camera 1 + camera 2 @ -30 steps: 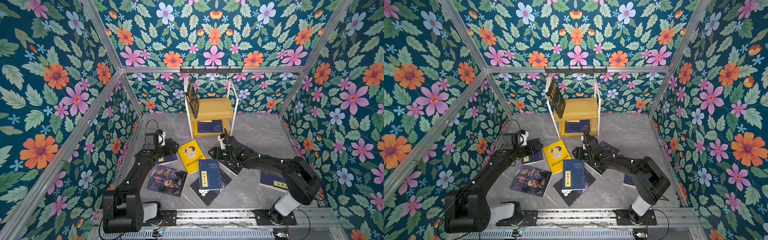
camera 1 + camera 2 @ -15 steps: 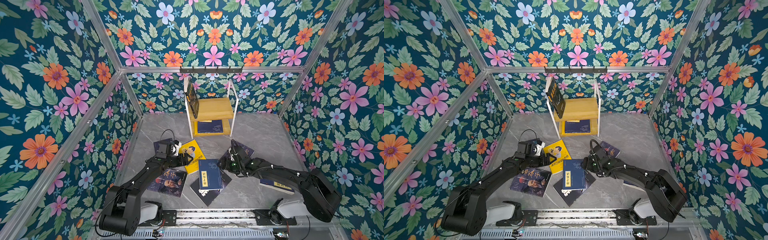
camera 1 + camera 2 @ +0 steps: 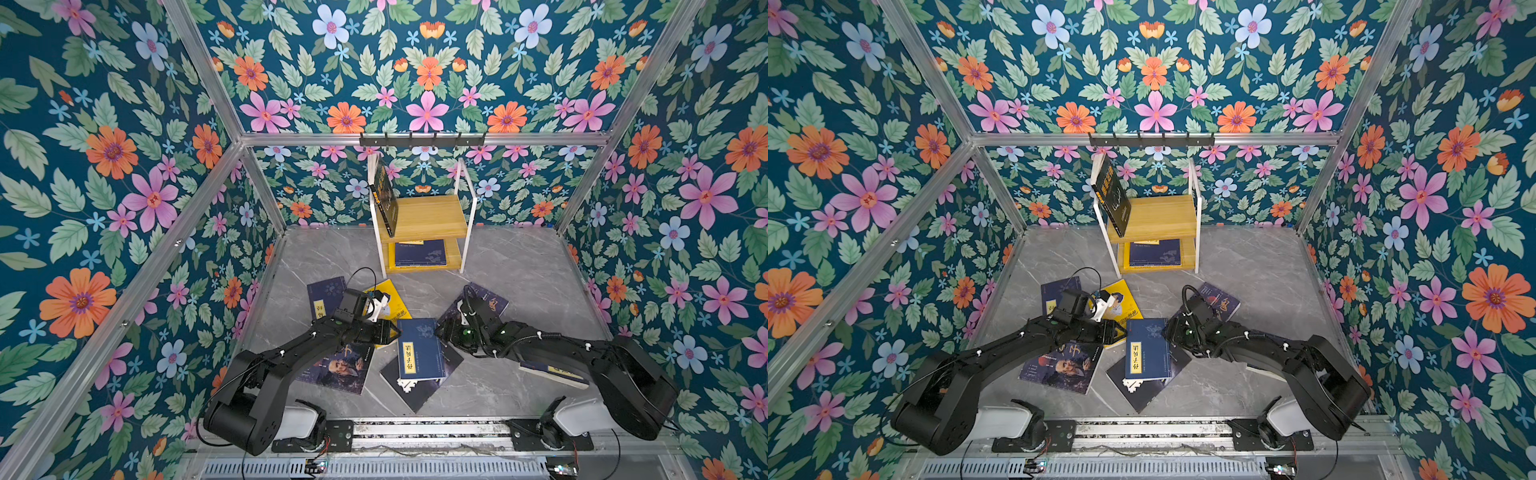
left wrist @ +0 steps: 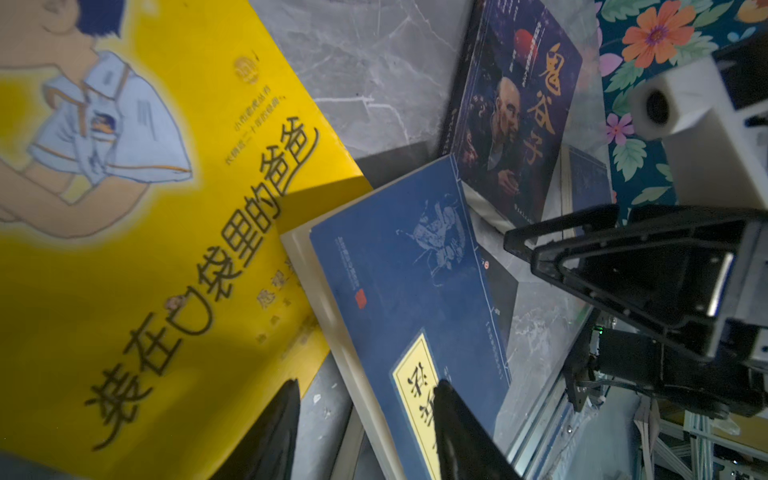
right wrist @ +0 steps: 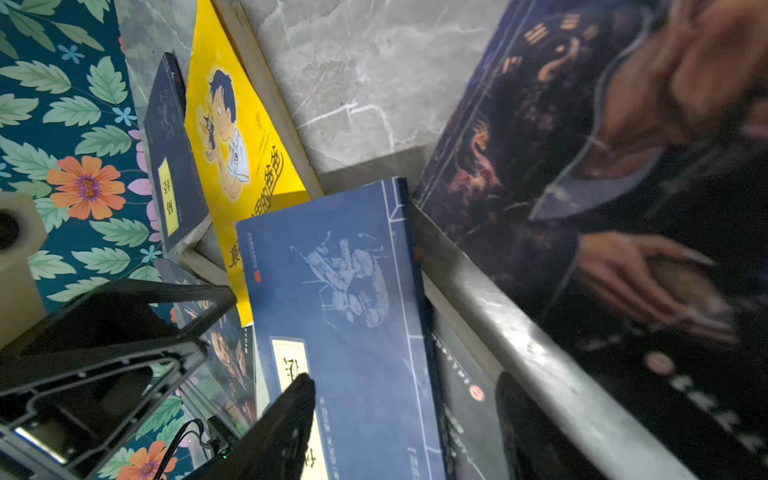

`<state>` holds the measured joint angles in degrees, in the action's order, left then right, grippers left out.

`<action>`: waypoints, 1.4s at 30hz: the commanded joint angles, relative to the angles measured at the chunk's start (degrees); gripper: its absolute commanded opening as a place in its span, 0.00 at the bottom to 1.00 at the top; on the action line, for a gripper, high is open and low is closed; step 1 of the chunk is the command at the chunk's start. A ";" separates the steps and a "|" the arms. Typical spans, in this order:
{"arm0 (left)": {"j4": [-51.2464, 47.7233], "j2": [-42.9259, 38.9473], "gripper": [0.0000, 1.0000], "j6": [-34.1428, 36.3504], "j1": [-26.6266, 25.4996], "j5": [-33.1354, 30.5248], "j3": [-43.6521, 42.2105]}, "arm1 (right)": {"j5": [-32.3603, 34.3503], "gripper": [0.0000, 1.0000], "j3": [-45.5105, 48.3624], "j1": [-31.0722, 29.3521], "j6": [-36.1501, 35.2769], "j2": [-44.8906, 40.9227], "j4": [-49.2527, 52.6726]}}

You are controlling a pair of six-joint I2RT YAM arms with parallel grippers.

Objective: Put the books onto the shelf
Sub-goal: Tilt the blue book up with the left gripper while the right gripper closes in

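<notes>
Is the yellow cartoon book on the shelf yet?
No, the yellow cartoon book lies flat on the grey table in front of the shelf.

Shelf [image 3: 432, 212]: two light wooden tiers in a white frame, standing at the back wall. Top tier: black-covered book [image 3: 384, 199], upright, leaning at the left end. Lower tier: navy book [image 3: 419, 252], flat. Floor, centre: labelled navy book [image 3: 417, 349] lying on a dark book [image 3: 424, 395]. Behind it: yellow cartoon book [image 3: 397, 309], and left of that, second navy book [image 3: 326, 297]. Front left: portrait book [image 3: 345, 368]. Right: second portrait book [image 3: 492, 301]. Far right: thin navy book [image 3: 552, 372].
</notes>
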<state>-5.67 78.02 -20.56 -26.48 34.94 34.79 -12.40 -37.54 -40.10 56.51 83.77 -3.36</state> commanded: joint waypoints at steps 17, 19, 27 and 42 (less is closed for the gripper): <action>5.77 6.30 0.28 1.03 -3.58 -5.04 -1.49 | -10.26 0.58 -1.57 2.85 3.62 10.56 -19.78; 6.11 6.33 0.25 0.93 -3.65 -5.05 -1.56 | -11.13 0.55 -2.13 2.88 3.77 10.72 -20.12; 6.45 5.43 0.15 0.94 -3.65 -5.61 -2.00 | -13.48 0.48 -1.75 2.81 5.03 7.38 -22.18; 6.90 4.06 0.07 0.93 -3.58 -5.55 -1.83 | -11.46 0.36 -1.13 -1.23 5.78 7.00 -19.08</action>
<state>0.16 82.61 -19.79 -30.09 29.54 32.82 -24.62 -38.79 -40.40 60.82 90.26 -22.04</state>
